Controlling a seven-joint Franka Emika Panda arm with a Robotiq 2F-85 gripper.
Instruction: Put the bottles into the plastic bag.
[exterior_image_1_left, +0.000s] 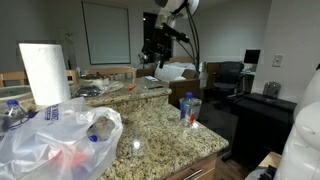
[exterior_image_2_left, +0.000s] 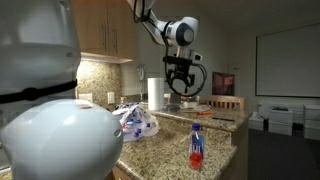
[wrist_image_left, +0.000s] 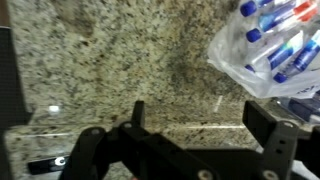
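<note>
Nearest in an exterior view lies the plastic bag, slumped on the granite surface with its thin film crumpled and its mouth loose. It is placed where a bottle can be lowered in from above. Through the film, the wrist view shows several bottles already inside, lying on their sides and crossed over one another, as dropped things settle. Just behind the bag stands a tall white paper-towel roll, upright and no part of the job.

Farther along the surface, well apart from the bag and near the outer edge, a lone bottle stands upright with a blue cap and a red label. It is not yet bagged, and judged from this it is the next one to fetch. Standing on its base, it offers its sides to a grasp from above.

Beyond that, the pincer hangs high over the far part of the surface, pointing downward. In the wrist view its jaws stand as wide apart as they go, with only bare granite between them, so it holds nothing. The bag sits off to one side of it rather than beneath. The height gives it room to pass over the surface on the way to the lone bottle.
</note>
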